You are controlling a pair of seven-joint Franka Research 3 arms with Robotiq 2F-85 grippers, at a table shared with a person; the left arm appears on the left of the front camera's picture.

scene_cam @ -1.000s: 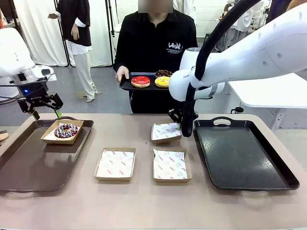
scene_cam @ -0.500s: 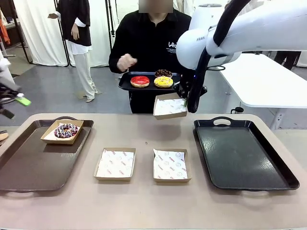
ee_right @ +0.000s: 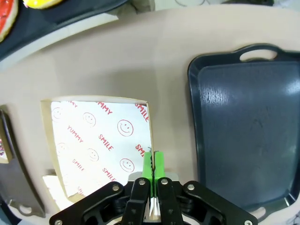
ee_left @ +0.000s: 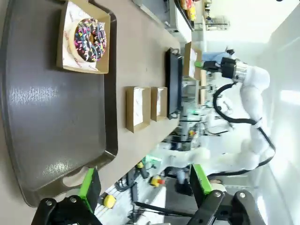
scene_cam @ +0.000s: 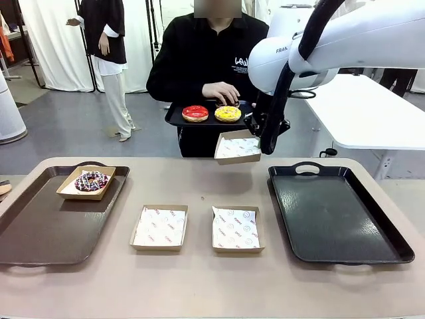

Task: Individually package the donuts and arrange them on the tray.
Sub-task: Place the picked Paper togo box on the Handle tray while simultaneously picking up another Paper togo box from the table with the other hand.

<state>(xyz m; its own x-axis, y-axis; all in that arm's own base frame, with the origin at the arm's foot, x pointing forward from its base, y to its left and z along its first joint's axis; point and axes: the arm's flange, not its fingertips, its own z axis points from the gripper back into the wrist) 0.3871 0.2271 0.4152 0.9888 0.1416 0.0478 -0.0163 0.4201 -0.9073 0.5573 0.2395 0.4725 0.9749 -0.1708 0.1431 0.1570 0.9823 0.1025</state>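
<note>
A person at the far side holds a small black tray [scene_cam: 174, 118] carrying the red donut [scene_cam: 195, 113] and the yellow donut [scene_cam: 228, 113]. The person's hand [scene_cam: 221, 92] covers the tray's back, hiding the chocolate donut. My right gripper [scene_cam: 255, 137] is shut on the edge of a paper-lined box [scene_cam: 238, 147], held in the air just below that tray. In the right wrist view its green pads [ee_right: 153, 164] pinch the box [ee_right: 101, 140] wall. The purple sprinkled donut [scene_cam: 91, 180] lies in a box on the brown tray [scene_cam: 40, 229]. My left gripper [ee_left: 145, 185] hangs open off to the side of that tray [ee_left: 51, 108].
Two empty paper-lined boxes [scene_cam: 159, 226] [scene_cam: 237, 228] sit side by side at the table's middle. A bare black tray [scene_cam: 339, 212] lies at the right. Another person stands far back on the left.
My right gripper lifted the box off the table up to the person's tray. The person's hand came down onto the tray's back. My left arm withdrew out of the front view.
</note>
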